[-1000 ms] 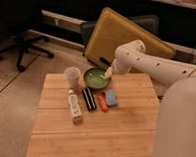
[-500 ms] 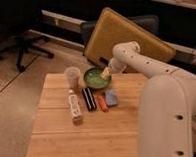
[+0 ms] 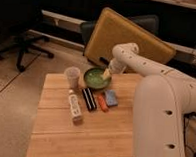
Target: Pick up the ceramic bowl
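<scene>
Arm (image 3: 142,65) shifted — jaws at rim, ceramic bowl (image 3: 94,79) mouth-up, round

We can read no words, numbers or brand marks anywhere. The white bottle (image 3: 74,106) lying on the bench (image 3: 87,140) seems to carry a label, but we cannot make out its print. The dark bar (image 3: 88,99) beside it, the orange piece (image 3: 103,103) and the blue pack (image 3: 111,98) show no lettering we can read. The end effector (image 3: 108,73) sits at the right rim of the bowl (image 3: 94,79); we find no legible marking on it.
</scene>
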Available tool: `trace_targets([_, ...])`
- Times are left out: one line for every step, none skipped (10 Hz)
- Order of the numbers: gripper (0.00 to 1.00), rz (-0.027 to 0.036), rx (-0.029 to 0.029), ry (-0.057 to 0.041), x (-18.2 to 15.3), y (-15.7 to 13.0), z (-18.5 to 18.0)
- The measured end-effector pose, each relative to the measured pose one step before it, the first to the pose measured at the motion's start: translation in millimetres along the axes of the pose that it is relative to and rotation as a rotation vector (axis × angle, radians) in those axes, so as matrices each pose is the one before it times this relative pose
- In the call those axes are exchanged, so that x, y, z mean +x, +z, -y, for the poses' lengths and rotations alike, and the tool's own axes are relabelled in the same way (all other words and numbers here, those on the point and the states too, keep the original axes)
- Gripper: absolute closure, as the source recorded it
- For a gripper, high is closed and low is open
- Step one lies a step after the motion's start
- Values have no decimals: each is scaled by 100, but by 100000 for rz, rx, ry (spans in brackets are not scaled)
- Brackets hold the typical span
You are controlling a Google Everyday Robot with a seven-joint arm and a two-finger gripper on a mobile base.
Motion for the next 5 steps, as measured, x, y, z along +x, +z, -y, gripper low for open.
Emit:
trace_targets([35,1973,-221,1993,-62,-231,465])
trace_targets([35,2677,-228,2151,-142,-193,647])
trace_targets([35,2192,-33,861,-386,-186,365])
trace_targets([35,1645,-258,453,-365,127,152])
trace_targets([35,1018,-472,-72,-326,338,22])
